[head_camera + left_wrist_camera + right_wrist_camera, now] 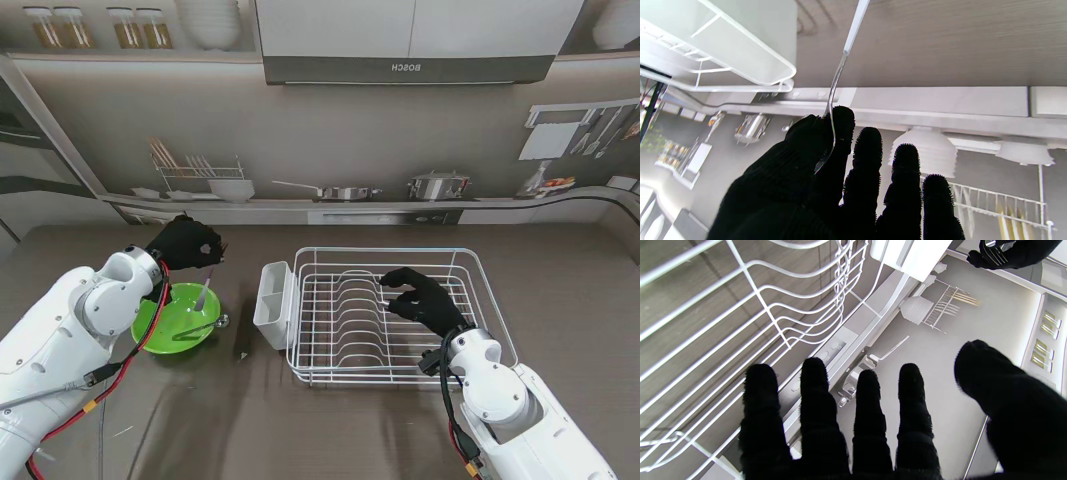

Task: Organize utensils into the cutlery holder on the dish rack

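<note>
**Steel fork in transfer to the holder**

Steel and white plastic make up the fork (844, 56), which the left hand (185, 242) is pinching between thumb and forefinger at the tined end, with the handle hanging downward. The hand is hovering over the far rim of the green bowl (150, 325), left of the rack (400, 315). A spoon (200, 327) is lying in the bowl, not yet collected. The right hand (420, 300) is resting over the rack wires, fingers spread and gripping nothing.

Step in hand, as judged: carrying the fork toward the white holder (272, 305) clipped on the rack's left side. The next move is calling for travel rightward and nearer to me, handle centred over one compartment, then lowering and releasing. The thin pinch is likely leaving the fork free to swing.
</note>
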Robot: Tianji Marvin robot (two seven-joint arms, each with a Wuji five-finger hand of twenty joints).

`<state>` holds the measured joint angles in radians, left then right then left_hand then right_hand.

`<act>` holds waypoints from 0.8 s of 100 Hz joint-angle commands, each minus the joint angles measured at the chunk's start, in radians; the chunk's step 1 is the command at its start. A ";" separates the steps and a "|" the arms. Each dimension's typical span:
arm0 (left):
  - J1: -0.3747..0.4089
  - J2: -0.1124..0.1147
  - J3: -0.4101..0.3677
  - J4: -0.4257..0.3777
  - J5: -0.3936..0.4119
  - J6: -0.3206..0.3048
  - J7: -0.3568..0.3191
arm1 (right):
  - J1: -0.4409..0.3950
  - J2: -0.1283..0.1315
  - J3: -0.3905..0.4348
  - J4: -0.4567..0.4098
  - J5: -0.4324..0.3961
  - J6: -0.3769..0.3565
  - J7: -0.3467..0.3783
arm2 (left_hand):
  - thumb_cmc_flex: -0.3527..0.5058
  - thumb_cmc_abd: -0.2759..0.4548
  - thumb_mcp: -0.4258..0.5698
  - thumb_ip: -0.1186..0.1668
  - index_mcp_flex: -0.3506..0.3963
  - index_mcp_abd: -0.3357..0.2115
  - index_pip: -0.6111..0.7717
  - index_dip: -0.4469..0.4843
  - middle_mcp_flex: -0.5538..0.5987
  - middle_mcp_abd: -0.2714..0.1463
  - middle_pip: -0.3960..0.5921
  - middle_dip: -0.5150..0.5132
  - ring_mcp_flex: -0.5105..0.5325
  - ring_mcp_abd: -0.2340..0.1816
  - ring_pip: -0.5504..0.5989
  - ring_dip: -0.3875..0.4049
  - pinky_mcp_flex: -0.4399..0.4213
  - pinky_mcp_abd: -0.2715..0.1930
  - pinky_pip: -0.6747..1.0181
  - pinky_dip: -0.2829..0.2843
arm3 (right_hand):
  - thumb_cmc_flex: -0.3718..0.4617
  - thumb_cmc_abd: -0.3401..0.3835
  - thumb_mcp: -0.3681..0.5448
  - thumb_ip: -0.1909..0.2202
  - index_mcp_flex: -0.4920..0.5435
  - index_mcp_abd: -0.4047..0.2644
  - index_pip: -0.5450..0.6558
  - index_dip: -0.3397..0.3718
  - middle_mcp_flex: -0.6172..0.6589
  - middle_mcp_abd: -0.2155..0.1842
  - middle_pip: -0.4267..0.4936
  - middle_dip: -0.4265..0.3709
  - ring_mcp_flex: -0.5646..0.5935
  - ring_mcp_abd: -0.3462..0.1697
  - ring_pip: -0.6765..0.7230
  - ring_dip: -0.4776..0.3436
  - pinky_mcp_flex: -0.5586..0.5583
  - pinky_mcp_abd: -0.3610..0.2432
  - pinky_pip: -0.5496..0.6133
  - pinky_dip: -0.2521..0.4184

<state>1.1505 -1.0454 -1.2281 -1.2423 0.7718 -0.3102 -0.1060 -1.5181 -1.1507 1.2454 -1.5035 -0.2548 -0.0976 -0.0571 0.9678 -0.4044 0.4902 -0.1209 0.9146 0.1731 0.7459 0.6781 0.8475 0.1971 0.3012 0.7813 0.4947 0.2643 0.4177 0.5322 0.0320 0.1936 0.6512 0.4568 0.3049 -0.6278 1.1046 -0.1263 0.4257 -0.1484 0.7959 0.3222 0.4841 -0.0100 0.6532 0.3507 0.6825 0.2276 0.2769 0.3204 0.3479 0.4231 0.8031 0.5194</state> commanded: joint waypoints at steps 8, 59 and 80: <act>-0.019 -0.011 0.004 -0.033 -0.027 -0.004 -0.016 | -0.003 -0.005 -0.005 -0.001 -0.001 -0.002 0.011 | 0.024 0.038 0.048 -0.032 0.047 -0.045 0.050 0.026 0.021 -0.007 -0.007 -0.011 0.009 -0.007 -0.014 -0.003 -0.025 -0.029 0.021 -0.014 | -0.032 0.014 -0.003 0.022 -0.016 -0.002 -0.005 -0.023 -0.006 0.002 -0.008 -0.009 -0.007 -0.017 0.010 -0.002 -0.011 -0.043 -0.001 0.014; -0.135 -0.056 0.126 0.034 -0.192 0.000 0.036 | -0.001 -0.005 -0.007 0.002 -0.001 -0.010 0.008 | 0.033 0.040 0.037 -0.028 0.048 -0.036 0.041 0.028 0.023 -0.001 -0.004 -0.017 0.008 -0.001 -0.016 -0.001 -0.027 -0.026 0.018 -0.014 | -0.032 0.008 -0.003 0.021 -0.017 -0.003 -0.005 -0.023 -0.007 0.001 -0.008 -0.009 -0.009 -0.017 0.009 -0.003 -0.012 -0.043 -0.001 0.013; -0.184 -0.085 0.180 0.099 -0.271 0.008 0.076 | -0.002 -0.005 -0.005 0.001 -0.001 -0.011 0.006 | 0.040 0.038 0.037 -0.025 0.049 -0.030 0.039 0.027 0.026 0.003 -0.003 -0.013 0.006 0.002 -0.015 0.000 -0.029 -0.023 0.016 -0.012 | -0.032 0.008 -0.002 0.021 -0.018 -0.003 -0.006 -0.024 -0.007 0.001 -0.009 -0.009 -0.009 -0.018 0.009 -0.003 -0.012 -0.044 0.000 0.013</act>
<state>0.9797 -1.1088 -1.0542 -1.1499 0.5038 -0.3069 -0.0212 -1.5162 -1.1518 1.2417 -1.5006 -0.2554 -0.1047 -0.0617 0.9677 -0.4045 0.4904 -0.1210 0.9149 0.1759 0.7459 0.6852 0.8579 0.1971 0.3052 0.7689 0.4947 0.2651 0.4164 0.5322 0.0318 0.1935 0.6512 0.4558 0.3049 -0.6277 1.1045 -0.1260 0.4257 -0.1483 0.7959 0.3222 0.4841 -0.0098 0.6532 0.3507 0.6825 0.2276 0.2771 0.3204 0.3477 0.4228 0.8031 0.5194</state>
